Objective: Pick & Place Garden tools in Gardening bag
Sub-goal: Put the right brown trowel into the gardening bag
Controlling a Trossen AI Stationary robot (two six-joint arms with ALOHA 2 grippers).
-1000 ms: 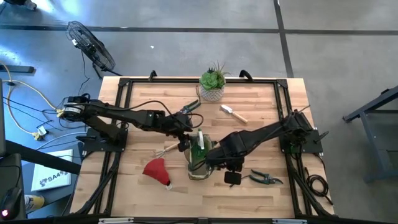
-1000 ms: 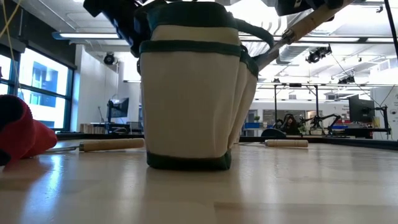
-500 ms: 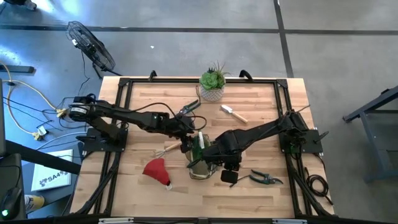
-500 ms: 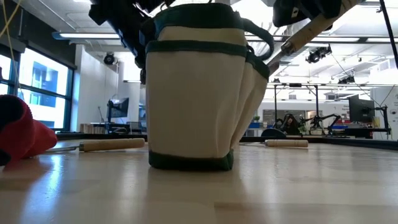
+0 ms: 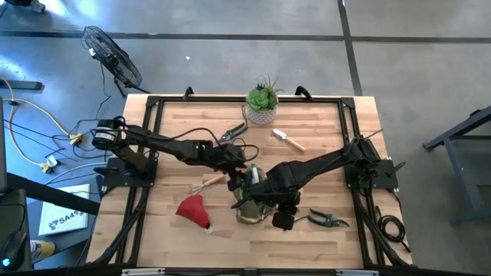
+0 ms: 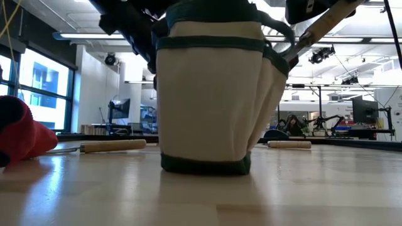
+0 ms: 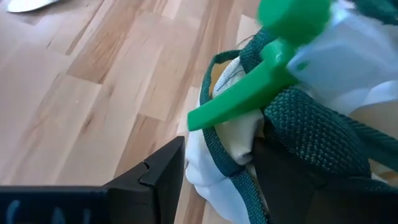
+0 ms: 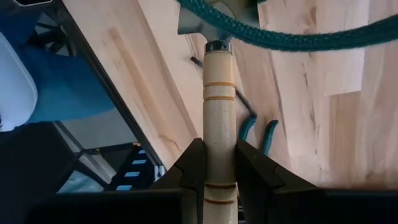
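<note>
The gardening bag stands upright on the wooden counter, a little toward the front edge and near its middle, with both arms meeting over its mouth. In the low view the bag shows cream sides trimmed in dark green.

The right gripper has its jaws clamped on the pale wooden handle of a tool, whose metal end points toward the bag's green rope handle. From the low view this handle slants down into the bag's top.

The left gripper sits at the bag's rim on the side nearer the back edge. Its jaws are partly apart, with the bag's fabric rim and woven strap between them; whether they pinch the fabric cannot be told. A green-and-white piece pokes out of the bag just beyond.

Outside the bag lie:
- a red cone-shaped piece toward the front-left corner,
- a wooden-handled rake just behind it,
- pruning shears near the front-right,
- a second pair of shears and a trowel toward the back edge, near the potted plant.
</note>
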